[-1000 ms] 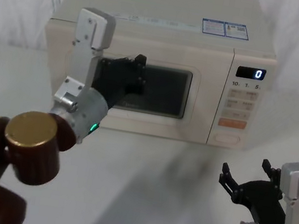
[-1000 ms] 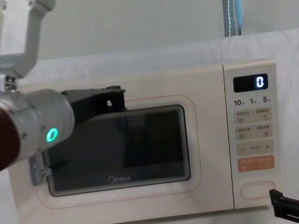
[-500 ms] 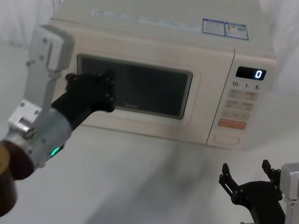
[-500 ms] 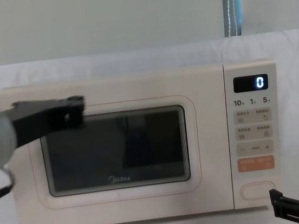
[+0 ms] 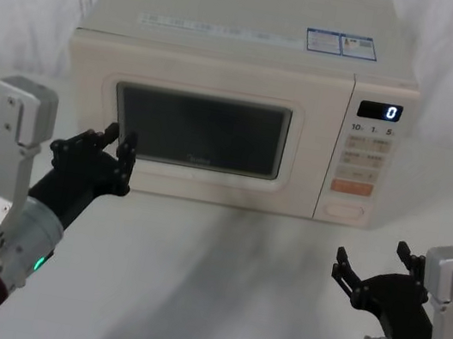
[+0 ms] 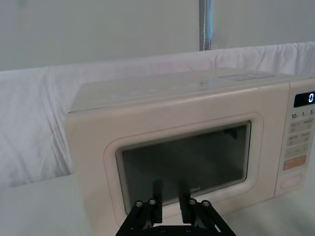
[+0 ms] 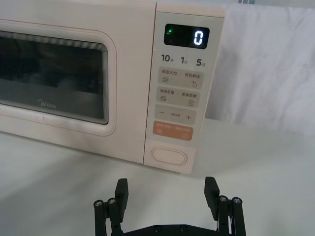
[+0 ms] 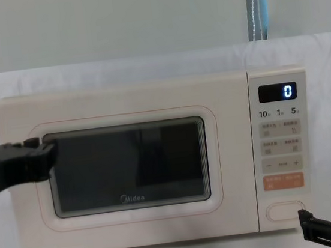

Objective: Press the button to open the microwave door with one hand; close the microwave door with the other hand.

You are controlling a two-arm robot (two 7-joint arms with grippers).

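The button (image 7: pixel 169 155) sits at the bottom of the control panel (image 5: pixel 367 158), right under the orange key (image 7: pixel 173 130), nothing touching it. The microwave door (image 5: pixel 198 130) looks shut flush with the front, and through the dark window (image 8: pixel 128 166) I can't make out whether anything's inside. The display (image 8: pixel 277 92) reads 0. The microwave (image 5: pixel 246 51) stands on a white-covered counter (image 5: pixel 216 281). The left tool (image 5: pixel 117 144) hangs just in front of the door's left edge, fingers (image 6: pixel 156 201) close together with only a narrow gap, not pinching anything. The right tool (image 7: pixel 166 194) is low over the counter in front of the control panel, well short of the button, fingers spread wide and empty.
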